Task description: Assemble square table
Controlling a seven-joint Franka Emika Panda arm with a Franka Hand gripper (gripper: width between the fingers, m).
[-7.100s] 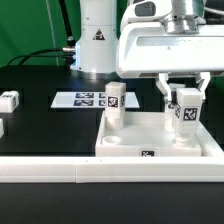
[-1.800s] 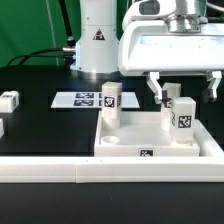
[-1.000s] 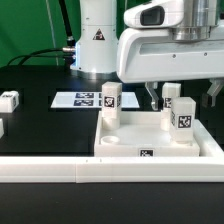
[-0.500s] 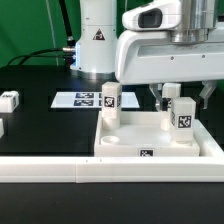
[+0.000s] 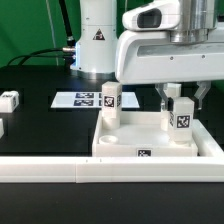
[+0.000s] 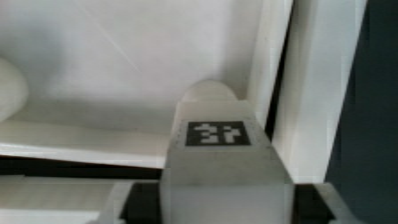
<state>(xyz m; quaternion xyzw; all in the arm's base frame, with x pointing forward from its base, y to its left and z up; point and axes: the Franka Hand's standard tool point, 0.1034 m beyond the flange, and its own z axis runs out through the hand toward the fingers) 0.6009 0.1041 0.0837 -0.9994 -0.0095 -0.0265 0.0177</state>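
Observation:
The square table slab (image 5: pixel 150 152) lies in the middle, with its raised rim up and a tag on its front edge. One white tagged leg (image 5: pixel 111 100) stands upright in its far corner on the exterior view's left. A second leg (image 5: pixel 180 118) stands upright in the far corner on the exterior view's right. My gripper (image 5: pixel 181 94) comes straight down over this second leg, and its fingers (image 5: pixel 165 97) press the leg's upper part from both sides. In the wrist view the leg (image 6: pixel 221 130) fills the gap between the black pads (image 6: pixel 146 203) of my gripper (image 6: pixel 222 202), above the slab (image 6: pixel 125 60).
A loose leg block (image 5: pixel 8 100) lies at the exterior view's left, with another partly cut off below it. The marker board (image 5: pixel 85 99) lies behind the slab. A long white rail (image 5: pixel 60 172) runs along the front. The robot base (image 5: pixel 95 40) stands at the back.
The gripper held this leg, let go and opened wide. Over the last second its fingers have closed in on the leg's sides again. Neither leg has moved from its corner.

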